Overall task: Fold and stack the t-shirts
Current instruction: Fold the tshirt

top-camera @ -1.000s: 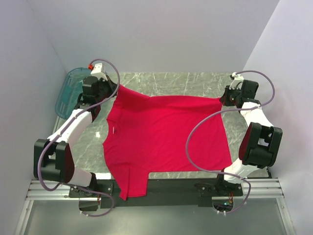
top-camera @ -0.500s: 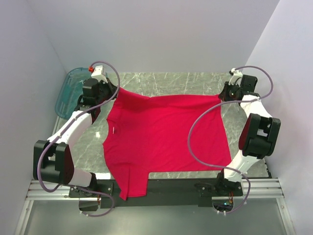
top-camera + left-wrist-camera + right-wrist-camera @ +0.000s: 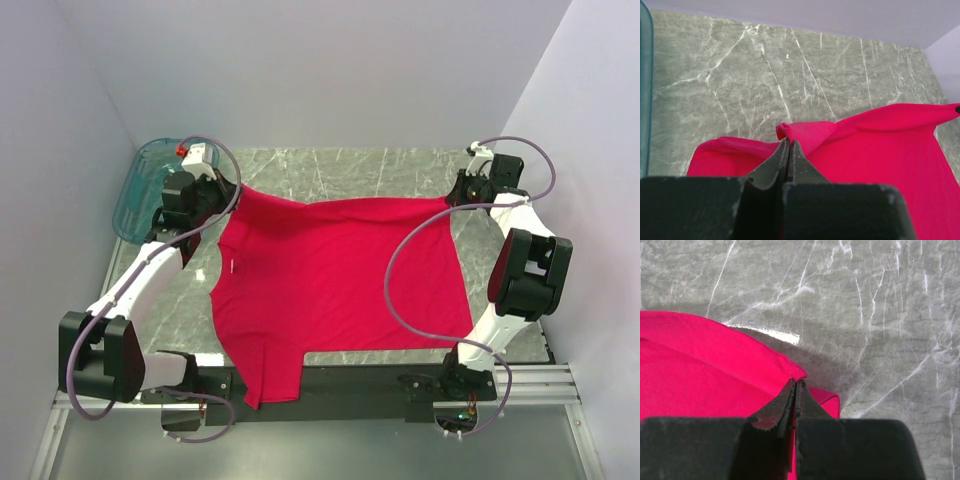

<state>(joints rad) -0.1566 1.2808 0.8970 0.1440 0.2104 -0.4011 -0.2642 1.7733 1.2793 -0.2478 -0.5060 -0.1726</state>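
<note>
A bright red t-shirt (image 3: pixel 335 275) lies spread over the grey marble table (image 3: pixel 380 170), its near sleeve hanging over the front edge. My left gripper (image 3: pixel 232 190) is shut on the shirt's far-left corner, and the pinched red cloth (image 3: pixel 805 131) bunches just past the jaw tips (image 3: pixel 789 142). My right gripper (image 3: pixel 455 196) is shut on the far-right corner; the hem (image 3: pixel 760 347) runs out from between the closed jaws (image 3: pixel 795 382). The far edge of the shirt is lifted and stretched between the two grippers.
A see-through teal tub (image 3: pixel 140 185) stands at the table's far-left edge, close to the left arm; its rim (image 3: pixel 644 85) shows in the left wrist view. Pale walls close in on the left, back and right. Bare marble (image 3: pixel 865 305) lies beyond the shirt.
Both grippers have moved the shirt's far corners only a little. The left arm has moved slightly toward the front. The far edge is about as taut as before.
</note>
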